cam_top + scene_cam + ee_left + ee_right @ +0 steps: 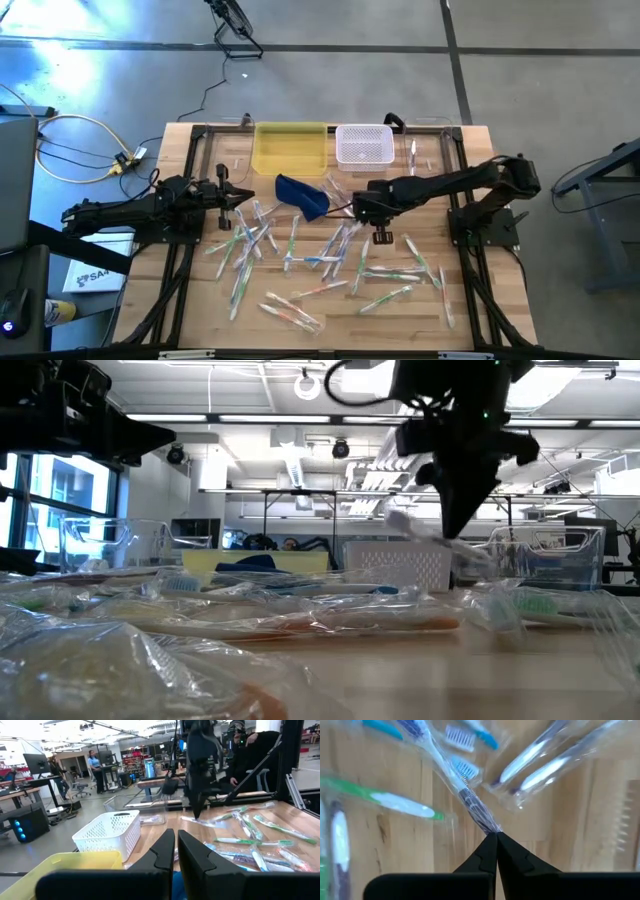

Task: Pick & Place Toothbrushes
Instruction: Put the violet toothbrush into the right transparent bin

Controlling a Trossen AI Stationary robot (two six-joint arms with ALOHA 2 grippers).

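1. The right claw is closed on one wrapped toothbrush, pinching it partway along the handle.
2. That brush runs off at a slant from the fingers, its long axis well out of line with the claw, bristle head at the far end.
3. From above, the right claw sits over the middle of the bench, in the thick of the scattered brushes.
4. In the low view the held brush hangs clear of the bench, tilted, below the right claw.
5. The white basket and yellow tray stand at the far edge, beyond the right claw; I judge one of them is the drop spot, and the basket is nearer.
6. The left claw waits at the left side, closed on nothing, fingers together, beside the blue pouch.
7. Risk, as I judge it: a fingertip grip lets the brush swing or slip.
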